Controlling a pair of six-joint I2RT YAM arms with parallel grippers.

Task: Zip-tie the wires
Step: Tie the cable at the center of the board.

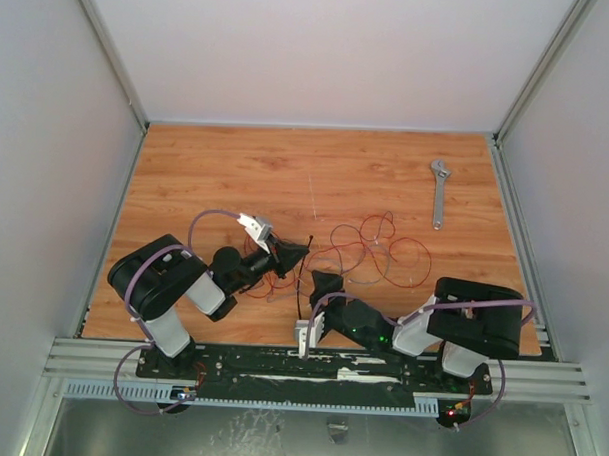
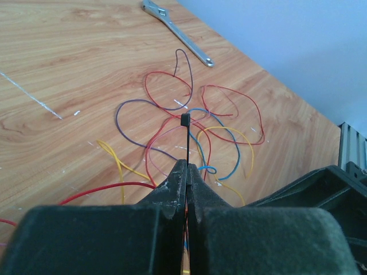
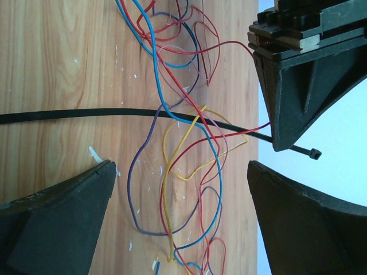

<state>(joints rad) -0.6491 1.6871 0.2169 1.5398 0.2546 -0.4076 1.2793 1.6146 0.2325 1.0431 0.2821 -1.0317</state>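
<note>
Jaws of the left gripper (image 2: 186, 167) were pinched shut on the zip tie (image 2: 186, 140) just below its head; the right gripper (image 3: 180, 172) gaped wide, empty. Limp, light wires (image 1: 379, 246) sprawled on the surface (image 1: 236, 176) at 3 o'clock from the left gripper. Springy and slick, the zip tie likely wanted gripping by its free tail.

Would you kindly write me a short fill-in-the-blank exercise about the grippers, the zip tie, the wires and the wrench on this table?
1. The left gripper is ____ on the black zip tie.
2. The right gripper stands wide ____ over the wires, gripping nothing.
3. The wrench lies toward the far ____ of the table, apart from the wires.
Missing words: shut; open; right.
</note>
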